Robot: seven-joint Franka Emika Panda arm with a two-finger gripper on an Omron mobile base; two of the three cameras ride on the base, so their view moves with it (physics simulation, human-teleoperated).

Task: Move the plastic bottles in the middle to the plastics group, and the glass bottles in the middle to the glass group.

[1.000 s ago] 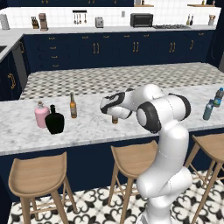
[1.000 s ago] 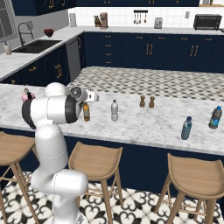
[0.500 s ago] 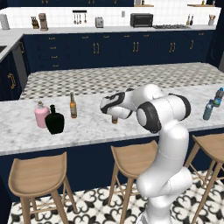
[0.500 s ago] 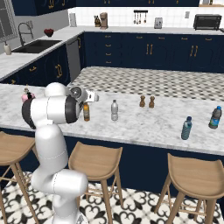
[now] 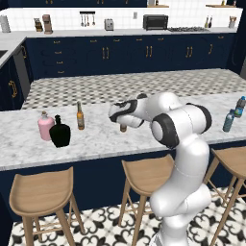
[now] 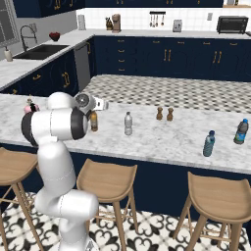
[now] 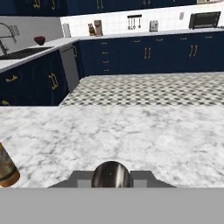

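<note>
Left base view shows the hand (image 5: 121, 116) reaching out over the white marbled counter (image 5: 29, 149) and closed on the neck of a slim brown glass beer bottle (image 5: 123, 128) in the middle, whose base stands on or just above the stone; from this angle it is hard to say which. In the hand view a round metal cap (image 7: 111, 174) sits between the finger tips, which fits a grip at the bottle's top. So the step in hand looks like the pick of this middle glass bottle. Further left stand the glass group, a squat pink bottle with a brown cork (image 5: 45, 127) and a second slim brown beer bottle with a yellowish label (image 5: 80, 116), with a squat round-bodied black bottle (image 5: 60, 132) just beside the pink one. Next, the bottle wants lifting straight up, carrying left while upright, and setting down near the second beer bottle without knocking it.
</note>
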